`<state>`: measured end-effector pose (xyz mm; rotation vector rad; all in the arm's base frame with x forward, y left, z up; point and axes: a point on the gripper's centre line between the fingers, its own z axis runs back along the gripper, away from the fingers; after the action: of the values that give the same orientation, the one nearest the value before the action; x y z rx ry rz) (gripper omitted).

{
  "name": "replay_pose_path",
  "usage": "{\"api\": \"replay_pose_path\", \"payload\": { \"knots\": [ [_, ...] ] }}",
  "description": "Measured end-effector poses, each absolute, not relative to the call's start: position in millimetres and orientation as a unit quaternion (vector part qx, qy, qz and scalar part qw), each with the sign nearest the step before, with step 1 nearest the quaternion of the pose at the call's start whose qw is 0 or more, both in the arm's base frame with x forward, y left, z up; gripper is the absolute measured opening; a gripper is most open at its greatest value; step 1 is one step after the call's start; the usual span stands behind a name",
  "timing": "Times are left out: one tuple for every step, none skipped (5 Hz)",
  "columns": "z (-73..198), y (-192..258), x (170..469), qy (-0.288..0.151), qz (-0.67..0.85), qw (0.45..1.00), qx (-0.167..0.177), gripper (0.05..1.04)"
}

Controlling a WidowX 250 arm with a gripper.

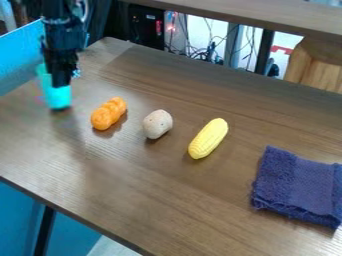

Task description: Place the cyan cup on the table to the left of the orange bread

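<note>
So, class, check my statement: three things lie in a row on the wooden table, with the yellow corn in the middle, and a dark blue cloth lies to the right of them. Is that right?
Not quite: the camera view shows the pale speckled lump in the middle of the row, with the yellow corn at its right end.

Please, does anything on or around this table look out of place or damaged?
The blue cloth has a ragged lower edge, perhaps frayed. Behind the table, cables hang in a loose tangle, which looks untidy. I see no spill.
</note>
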<state>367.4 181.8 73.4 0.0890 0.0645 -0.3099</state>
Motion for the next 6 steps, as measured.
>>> {"api": "replay_pose_path", "payload": {
  "knots": [
    [66.8, 186.1, 378.4, 0.033, -0.154, 0.986, 0.047, 0.095],
    [67.1, 187.0, 380.5, 0.029, -0.155, 0.986, 0.049, 0.095],
    [66.5, 186.0, 380.6, 0.021, -0.149, 0.988, 0.041, 0.119],
    [67.7, 188.0, 372.3, 0.006, -0.136, 0.991, 0.010, 0.310],
    [95.1, 194.1, 369.1, -0.028, -0.116, 0.993, 0.008, 0.584],
    [109.8, 195.4, 370.4, -0.050, -0.121, 0.991, 0.019, 0.910]
  ]
}}
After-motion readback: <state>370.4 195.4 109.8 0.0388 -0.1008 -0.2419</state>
